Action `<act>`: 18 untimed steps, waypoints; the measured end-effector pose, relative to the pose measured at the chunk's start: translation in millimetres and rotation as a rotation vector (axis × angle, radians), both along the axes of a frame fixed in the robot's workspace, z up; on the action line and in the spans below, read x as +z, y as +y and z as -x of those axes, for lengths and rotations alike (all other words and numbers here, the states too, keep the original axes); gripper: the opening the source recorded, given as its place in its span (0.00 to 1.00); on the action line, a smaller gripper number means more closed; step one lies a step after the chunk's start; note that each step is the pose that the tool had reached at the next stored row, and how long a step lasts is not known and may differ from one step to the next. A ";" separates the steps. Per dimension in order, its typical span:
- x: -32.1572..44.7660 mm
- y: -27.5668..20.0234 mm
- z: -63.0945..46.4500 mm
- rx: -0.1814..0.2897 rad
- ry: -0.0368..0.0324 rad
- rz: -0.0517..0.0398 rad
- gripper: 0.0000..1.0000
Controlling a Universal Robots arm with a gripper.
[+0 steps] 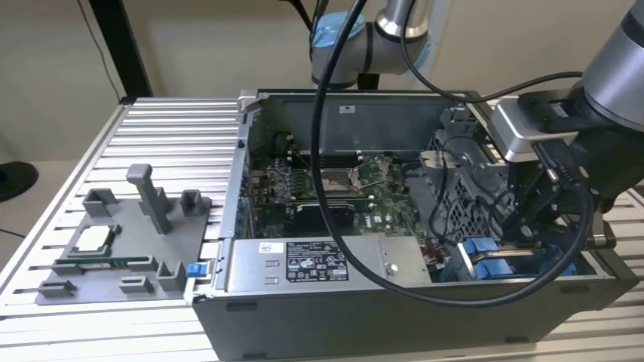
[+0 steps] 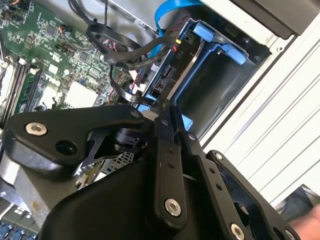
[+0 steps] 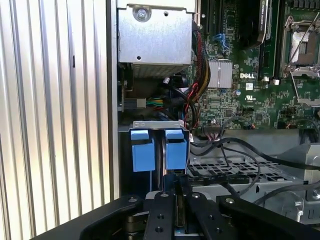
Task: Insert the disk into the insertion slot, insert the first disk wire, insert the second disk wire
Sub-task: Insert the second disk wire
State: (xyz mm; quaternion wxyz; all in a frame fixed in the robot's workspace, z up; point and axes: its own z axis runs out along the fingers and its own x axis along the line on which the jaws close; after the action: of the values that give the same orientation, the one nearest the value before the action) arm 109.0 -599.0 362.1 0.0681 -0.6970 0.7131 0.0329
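Observation:
The insertion slot (image 3: pixel 155 124) is the grey bay with blue clips (image 3: pixel 143 150) in the case's near corner, on the exterior view's right (image 1: pixel 498 260). The disk (image 2: pixel 167 75) sits inside it in its blue carrier (image 2: pixel 217 47), end face outward. My gripper (image 2: pixel 164 111) (image 3: pixel 179 182) hangs right at that end face, its black fingers (image 2: pixel 167 160) pressed together on the dark plug of a black disk wire (image 3: pixel 225 187). A blue flat wire (image 2: pixel 165 12) and a black-red-yellow bundle (image 2: pixel 176 39) also reach the disk's end.
Loops of black cable (image 2: pixel 117 47) lie between the bay and the motherboard (image 3: pixel 250 95). The grey power-supply box (image 1: pixel 317 264) fills the case's front. A grey fixture (image 1: pixel 121 241) with parts stands on the ribbed table at the exterior view's left. A thick cable (image 1: pixel 332 188) drapes over the case.

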 end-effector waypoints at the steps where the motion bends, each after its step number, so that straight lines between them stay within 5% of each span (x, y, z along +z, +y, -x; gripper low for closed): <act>1: 0.0 -0.1 -0.1 0.000 -0.0012 0.0000 0.00; 3: -0.6 -0.1 0.0 0.000 -0.0135 0.0000 0.00; 7: -2.4 -0.1 0.0 0.000 -0.0534 0.0001 0.00; 18: -14.3 7.8 -1.1 0.001 -0.0679 -0.0002 0.00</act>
State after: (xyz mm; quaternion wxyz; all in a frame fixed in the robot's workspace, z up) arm 110.1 -591.2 347.8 0.0923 -0.6981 0.7100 0.0093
